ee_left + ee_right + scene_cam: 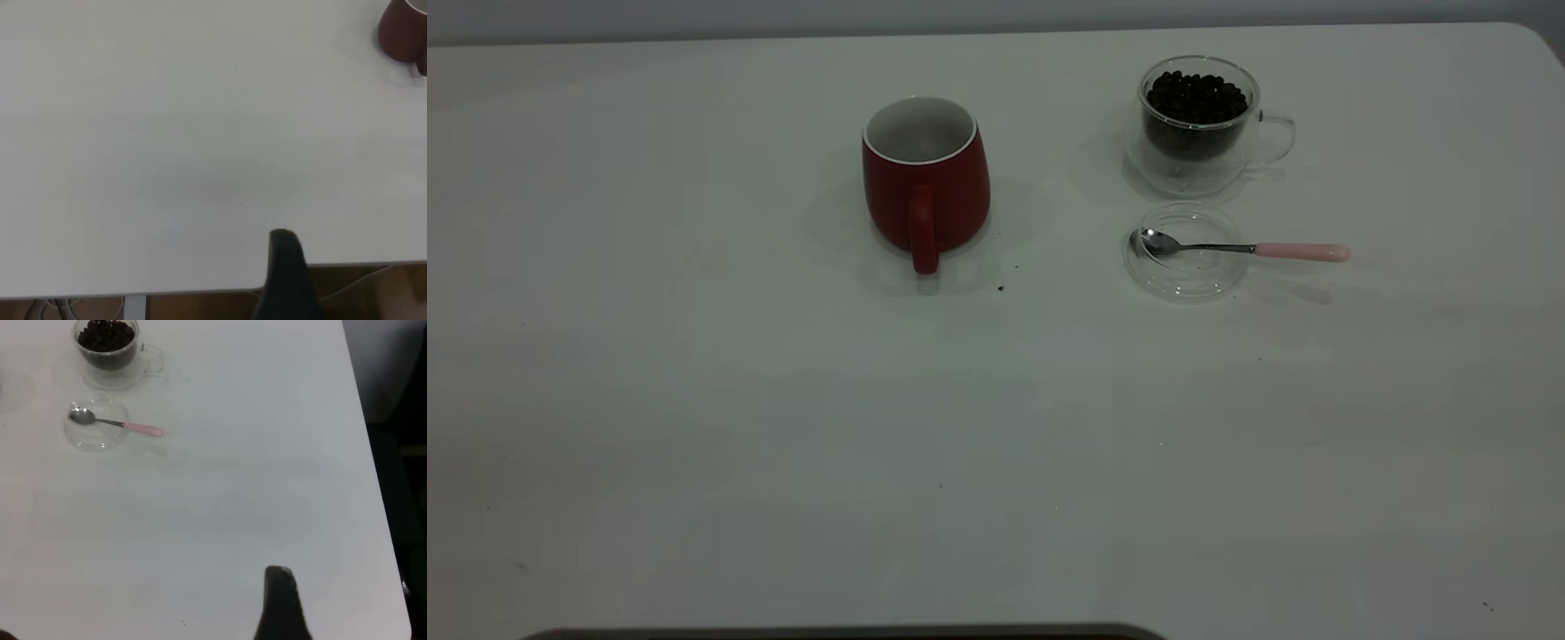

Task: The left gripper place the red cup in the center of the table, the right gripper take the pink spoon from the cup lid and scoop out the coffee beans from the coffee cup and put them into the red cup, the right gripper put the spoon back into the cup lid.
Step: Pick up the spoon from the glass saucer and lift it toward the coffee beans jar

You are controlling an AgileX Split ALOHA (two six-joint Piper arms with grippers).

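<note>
The left claw [283,267] shows only as one dark finger in its wrist view, over the table [694,400] near its edge; whether it is open or shut cannot be told, and it holds nothing visible. The red cup [925,178] stands upright well ahead of that claw and off to one side, at the far corner of the left wrist view [403,30], near the table's middle, its handle turned toward the exterior camera. Its white inside looks bare from here.

Right of the cup, well apart, stands the glass coffee cup [1199,124], full of dark beans [1196,98]. Just beside it, on the near side, lies the clear lid [1187,258], with the spoon [1240,248] resting bowl-down in it, pink handle jutting past the rim to the right.

The right claw [280,600] likewise shows one dark finger; its opening cannot be told. The lid, spoon and coffee cup lie far ahead of it, none touched.
</note>
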